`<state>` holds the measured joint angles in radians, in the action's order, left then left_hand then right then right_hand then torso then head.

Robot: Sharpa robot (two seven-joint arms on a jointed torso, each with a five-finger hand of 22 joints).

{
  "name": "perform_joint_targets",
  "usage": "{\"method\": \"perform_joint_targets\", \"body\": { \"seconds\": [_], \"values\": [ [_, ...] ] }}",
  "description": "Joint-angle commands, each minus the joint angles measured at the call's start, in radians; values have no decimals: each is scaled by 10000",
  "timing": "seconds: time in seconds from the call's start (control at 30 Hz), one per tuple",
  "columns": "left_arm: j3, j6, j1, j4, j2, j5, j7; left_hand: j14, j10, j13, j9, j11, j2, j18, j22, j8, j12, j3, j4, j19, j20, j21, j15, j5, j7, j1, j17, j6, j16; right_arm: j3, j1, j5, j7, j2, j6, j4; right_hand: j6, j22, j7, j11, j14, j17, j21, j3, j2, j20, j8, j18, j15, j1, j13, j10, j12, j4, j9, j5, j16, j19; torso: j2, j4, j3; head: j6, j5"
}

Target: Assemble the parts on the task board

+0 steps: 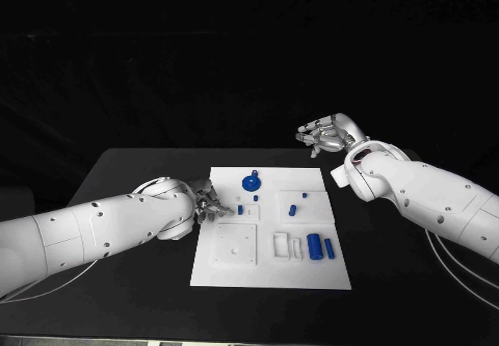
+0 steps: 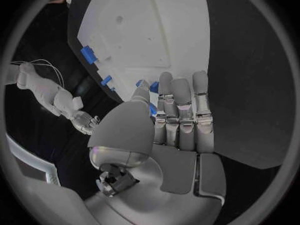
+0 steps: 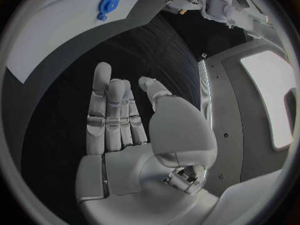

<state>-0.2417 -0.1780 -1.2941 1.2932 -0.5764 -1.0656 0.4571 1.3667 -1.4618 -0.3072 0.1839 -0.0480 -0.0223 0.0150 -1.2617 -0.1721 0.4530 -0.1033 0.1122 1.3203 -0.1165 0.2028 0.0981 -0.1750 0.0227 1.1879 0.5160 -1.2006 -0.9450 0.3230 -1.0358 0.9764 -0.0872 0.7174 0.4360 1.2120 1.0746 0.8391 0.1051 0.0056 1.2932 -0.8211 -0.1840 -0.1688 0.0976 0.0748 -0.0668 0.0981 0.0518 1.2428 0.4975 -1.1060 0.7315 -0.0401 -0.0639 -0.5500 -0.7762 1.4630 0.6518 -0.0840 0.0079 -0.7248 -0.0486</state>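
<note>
The white task board (image 1: 272, 268) lies in the middle of the black table. On it are a blue gear-like wheel (image 1: 252, 182), several small blue pegs such as one (image 1: 292, 210), and two blue cylinders (image 1: 314, 245) near the right edge. My left hand (image 1: 210, 206) hovers at the board's left edge, fingers bent and nearly closed toward the thumb, close to a small blue peg (image 1: 240, 210). In the left wrist view the left hand (image 2: 178, 120) holds nothing, and a blue peg (image 2: 142, 83) shows just past the thumb. My right hand (image 1: 331, 134) is raised beyond the board's far right corner, empty, with the fingers (image 3: 109, 112) extended.
The board has a raised square plate (image 1: 235, 244) at its near left and white slotted blocks (image 1: 287, 245) beside the cylinders. Black table surface (image 1: 135, 288) surrounds the board. My right forearm (image 1: 426, 198) crosses above the table's right side.
</note>
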Motion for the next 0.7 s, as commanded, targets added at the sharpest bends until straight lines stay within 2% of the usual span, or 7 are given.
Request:
{"method": "perform_joint_targets", "body": {
  "seconds": [0.03, 0.7],
  "values": [
    [-1, 128, 42, -23, 54, -46, -171, -13, -54, -12, 13, -46, -20, -59, -19, -22, -14, 9, -40, 32, -70, -63, 61, 39, -1, -77, 0, -55, -24, 4, 8, 68, -71, -5, -97, 12, -64, 10, 21, 8, -39, 16, -47, -61, 50, -50, 48, 116, -13, -50, -15, 25, 8, -21, 12, -67, -22, 268, -3, -6, -3, -10, -7],
    [1, 470, 52, -277, 230, 63, 11, -36, 4, -23, 83, -38, -197, -54, -53, 28, -18, -4, -126, 40, -54, -141, 45, -74, 33, -19, -26, 69, 11, 4, 10, 76, -58, -21, -121, -4, -64, 10, 21, 8, -39, 16, -47, -61, 50, -50, 48, 116, -13, -50, -15, 25, 8, -21, 12, -67, -22, 268, -2, -3, -3, -15, -24]
  ]
}}
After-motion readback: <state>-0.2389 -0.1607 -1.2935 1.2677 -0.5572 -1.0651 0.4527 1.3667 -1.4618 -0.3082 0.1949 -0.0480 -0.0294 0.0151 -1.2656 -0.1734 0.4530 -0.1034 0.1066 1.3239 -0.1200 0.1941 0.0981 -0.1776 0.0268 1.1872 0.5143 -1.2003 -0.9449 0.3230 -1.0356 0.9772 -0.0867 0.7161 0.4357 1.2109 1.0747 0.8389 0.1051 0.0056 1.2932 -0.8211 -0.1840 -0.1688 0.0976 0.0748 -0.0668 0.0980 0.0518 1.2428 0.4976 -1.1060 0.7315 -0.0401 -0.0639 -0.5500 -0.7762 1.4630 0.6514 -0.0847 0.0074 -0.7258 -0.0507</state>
